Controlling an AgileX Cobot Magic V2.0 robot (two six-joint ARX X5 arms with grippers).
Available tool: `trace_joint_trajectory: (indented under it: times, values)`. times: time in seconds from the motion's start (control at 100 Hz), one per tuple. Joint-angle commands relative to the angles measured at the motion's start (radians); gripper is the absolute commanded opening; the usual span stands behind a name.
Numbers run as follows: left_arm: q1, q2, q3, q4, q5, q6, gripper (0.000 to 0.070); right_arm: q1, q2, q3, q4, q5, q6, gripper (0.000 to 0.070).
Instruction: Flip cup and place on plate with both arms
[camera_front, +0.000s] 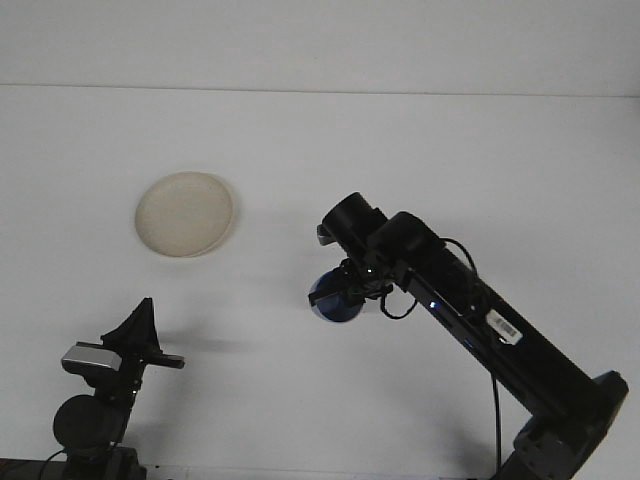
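The right arm (470, 315) stretches diagonally over the white bench (420, 150) with its jaws (345, 290) clenched on the blue cup (333, 300), seemingly mouth-up, well right of the plate (185, 214), a white label on the arm unreadable, while the left jaws (140, 325) idle near the front edge, closed.

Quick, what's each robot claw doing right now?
Left gripper: holding nothing; it's closed.
Right gripper: closed on the blue cup.
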Motion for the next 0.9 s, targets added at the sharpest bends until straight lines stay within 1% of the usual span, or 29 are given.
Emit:
trace_joint_trajectory:
  times: [0.0, 0.2, 0.3, 0.89]
  values:
    - [-0.001, -0.002, -0.019, 0.012, 0.0, 0.008, 0.0011, 0.017, 0.044, 0.025, -0.027, -0.001, -0.017, 0.0]
    - [-0.001, -0.002, -0.019, 0.012, 0.0, 0.008, 0.0011, 0.026, 0.119, 0.025, -0.029, -0.009, -0.027, 0.0]
    - [-0.001, -0.002, -0.019, 0.012, 0.0, 0.008, 0.0011, 0.026, 0.143, 0.024, -0.029, -0.031, -0.044, 0.0]
    - [-0.001, -0.002, -0.019, 0.012, 0.0, 0.008, 0.0011, 0.013, 0.214, 0.023, -0.03, -0.018, -0.096, 0.0]
